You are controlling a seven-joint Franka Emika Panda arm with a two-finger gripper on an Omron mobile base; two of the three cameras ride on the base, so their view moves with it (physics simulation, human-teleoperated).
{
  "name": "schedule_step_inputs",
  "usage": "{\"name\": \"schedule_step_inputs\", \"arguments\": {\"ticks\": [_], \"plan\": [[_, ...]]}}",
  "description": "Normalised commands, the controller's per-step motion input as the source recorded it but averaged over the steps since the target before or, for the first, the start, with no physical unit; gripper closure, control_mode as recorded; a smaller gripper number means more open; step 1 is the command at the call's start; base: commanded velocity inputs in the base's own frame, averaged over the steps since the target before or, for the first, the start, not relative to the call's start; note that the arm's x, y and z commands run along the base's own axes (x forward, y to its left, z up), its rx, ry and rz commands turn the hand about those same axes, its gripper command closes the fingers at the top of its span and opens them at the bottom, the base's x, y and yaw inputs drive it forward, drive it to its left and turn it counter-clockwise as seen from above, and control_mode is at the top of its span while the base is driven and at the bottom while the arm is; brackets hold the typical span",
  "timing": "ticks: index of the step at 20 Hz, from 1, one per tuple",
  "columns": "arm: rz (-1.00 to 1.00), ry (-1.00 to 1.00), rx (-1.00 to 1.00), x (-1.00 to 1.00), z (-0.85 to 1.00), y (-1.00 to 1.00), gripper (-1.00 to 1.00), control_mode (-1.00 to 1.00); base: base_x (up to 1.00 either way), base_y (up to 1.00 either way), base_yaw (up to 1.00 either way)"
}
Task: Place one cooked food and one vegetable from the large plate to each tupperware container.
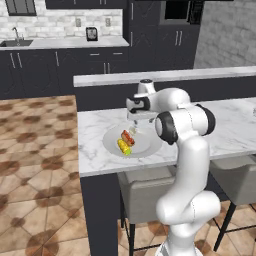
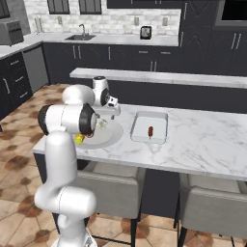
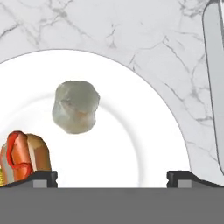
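The large plate (image 1: 145,146) (image 2: 112,133) (image 3: 144,131) lies near the left end of the marble counter. On it sit a hot dog (image 1: 127,137) (image 3: 24,157), a yellow corn cob (image 1: 123,147) (image 2: 78,140) and a pale grey lumpy piece (image 3: 75,106) (image 1: 134,131). My gripper (image 1: 134,123) (image 3: 112,178) hangs open just above the plate's far side, and the lumpy piece lies ahead of its fingertips with nothing between them. One tupperware container (image 2: 149,120) (image 3: 214,87) stands right of the plate and holds a small sausage (image 2: 150,131). The second container is out of view.
A raised ledge (image 1: 165,76) (image 2: 159,77) runs behind the counter. Grey stools (image 1: 145,192) (image 2: 108,181) are tucked under the counter's front edge. Bare marble (image 2: 202,140) stretches to the right of the tray.
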Motion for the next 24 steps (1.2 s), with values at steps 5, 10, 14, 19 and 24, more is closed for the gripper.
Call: {"name": "schedule_step_inputs", "arguments": {"ticks": [5, 10, 14, 19, 24], "plan": [[0.16, 0.14, 0.05, 0.52, -0.1, 0.11, -1.0, -1.0, 0.0, 0.0, 0.0], [0.16, 0.0, 0.0, 0.39, -0.49, 0.51, -1.0, -1.0, 0.0, 0.0, 0.0], [0.04, 0.01, 0.0, 0.31, -0.26, 0.0, -1.0, -1.0, 0.0, 0.0, 0.0], [0.0, 0.06, 0.0, 0.0, -0.28, -0.08, -1.0, -1.0, 0.0, 0.0, 0.0], [0.0, 0.11, 0.0, -0.07, -0.15, 0.0, -1.0, -1.0, 0.0, 0.0, 0.0]]}}
